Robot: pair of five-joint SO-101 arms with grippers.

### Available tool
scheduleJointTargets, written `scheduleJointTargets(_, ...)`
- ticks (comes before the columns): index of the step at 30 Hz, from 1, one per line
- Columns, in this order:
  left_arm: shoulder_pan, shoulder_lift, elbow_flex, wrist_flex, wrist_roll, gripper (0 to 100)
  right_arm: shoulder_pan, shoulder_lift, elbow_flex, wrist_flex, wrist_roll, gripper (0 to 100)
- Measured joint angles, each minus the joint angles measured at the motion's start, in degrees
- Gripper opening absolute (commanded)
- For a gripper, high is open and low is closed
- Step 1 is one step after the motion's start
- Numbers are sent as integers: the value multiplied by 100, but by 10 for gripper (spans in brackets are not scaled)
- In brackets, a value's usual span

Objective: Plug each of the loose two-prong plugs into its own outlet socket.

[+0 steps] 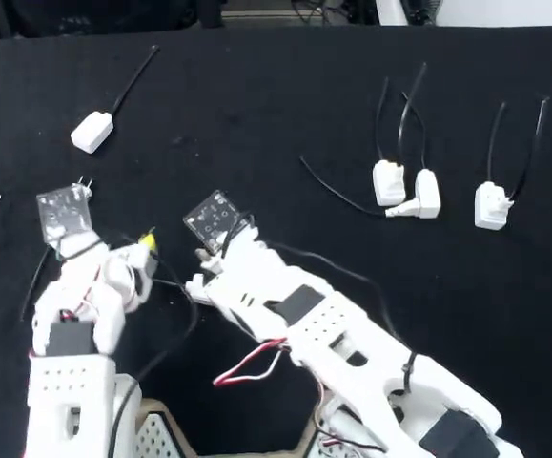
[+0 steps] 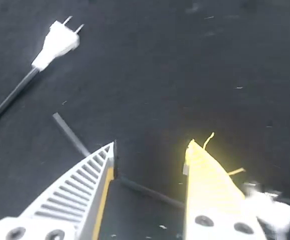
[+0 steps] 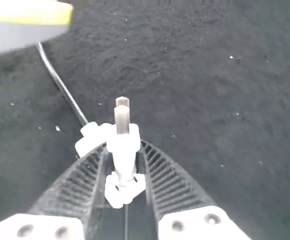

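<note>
My right gripper (image 3: 123, 146) is shut on a white two-prong plug (image 3: 122, 150) whose prongs point away from the wrist, just above the black cloth. In the high view this right gripper (image 1: 202, 267) sits left of centre. My left gripper (image 2: 150, 150) stands open close beside it, one finger white and one yellow, with a black cord (image 2: 147, 192) running between the fingers. A white outlet block lies farther off on the cloth. A loose white plug (image 1: 92, 132) with a black cord lies at the far left.
Three white blocks with black cords (image 1: 388, 181), (image 1: 426, 196), (image 1: 490, 205) stand at the right of the black-covered table (image 1: 256, 95). A black cord (image 1: 337, 196) trails toward them. The left arm's yellow finger (image 3: 27, 20) shows near the held plug.
</note>
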Motion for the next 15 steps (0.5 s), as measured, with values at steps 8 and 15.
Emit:
scheduleJointTargets(8,536,-1714,554,527,-9,223,-519,0,545,-1248,-26,10)
scheduleJointTargets(15,888,-2585,888,765,-193,223,-580,-44,668,-1407,-26,10)
